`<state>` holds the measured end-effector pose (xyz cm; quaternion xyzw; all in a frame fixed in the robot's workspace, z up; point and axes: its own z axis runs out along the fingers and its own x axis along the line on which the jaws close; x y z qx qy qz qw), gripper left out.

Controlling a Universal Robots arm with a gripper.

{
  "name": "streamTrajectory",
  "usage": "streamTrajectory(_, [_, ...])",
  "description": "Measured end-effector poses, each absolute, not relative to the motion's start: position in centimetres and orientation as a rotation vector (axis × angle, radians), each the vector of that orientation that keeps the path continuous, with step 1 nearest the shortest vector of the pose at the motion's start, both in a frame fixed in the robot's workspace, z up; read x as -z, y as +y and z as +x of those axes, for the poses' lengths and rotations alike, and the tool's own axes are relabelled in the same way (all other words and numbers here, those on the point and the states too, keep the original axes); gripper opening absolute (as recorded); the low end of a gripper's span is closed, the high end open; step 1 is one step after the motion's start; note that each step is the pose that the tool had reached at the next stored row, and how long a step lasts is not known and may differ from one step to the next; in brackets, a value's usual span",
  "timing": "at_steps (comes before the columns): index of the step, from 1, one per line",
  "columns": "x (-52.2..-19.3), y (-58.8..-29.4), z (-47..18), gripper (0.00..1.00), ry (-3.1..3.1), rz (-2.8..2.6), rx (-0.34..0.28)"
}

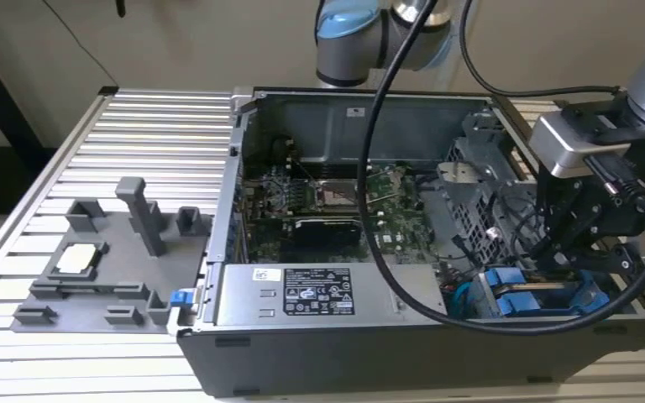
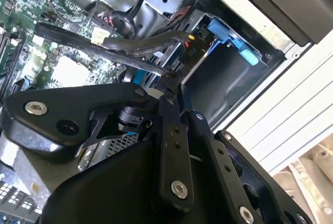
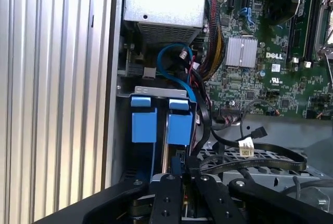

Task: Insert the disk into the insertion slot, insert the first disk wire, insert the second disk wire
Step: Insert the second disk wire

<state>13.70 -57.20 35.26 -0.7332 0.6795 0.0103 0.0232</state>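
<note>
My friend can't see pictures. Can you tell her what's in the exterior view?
A robot arm's gripper reaches down into an open computer case on a ribbed metal table, just above blue plastic drive holders in the corner at the exterior view's right. A green circuit board lies inside; a grey parts tray sits at the exterior view's left.

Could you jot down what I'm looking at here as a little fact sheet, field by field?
Setting: open computer case on a ribbed metal table
Arm: gripper reaches down into the case's corner at the exterior view's right
Nearest to gripper: blue drive carriers in the bay, seen in the first wrist view
Cables: black wires run just beyond the gripper in the second wrist view
Also inside: green motherboard, labelled power-supply box
Beside case: grey fixture tray
</note>
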Motion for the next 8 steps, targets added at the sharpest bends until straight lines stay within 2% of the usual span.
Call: streamTrajectory(8, [-35.14,-57.23,13.71,0.16,2.133,-2.239,-0.034])
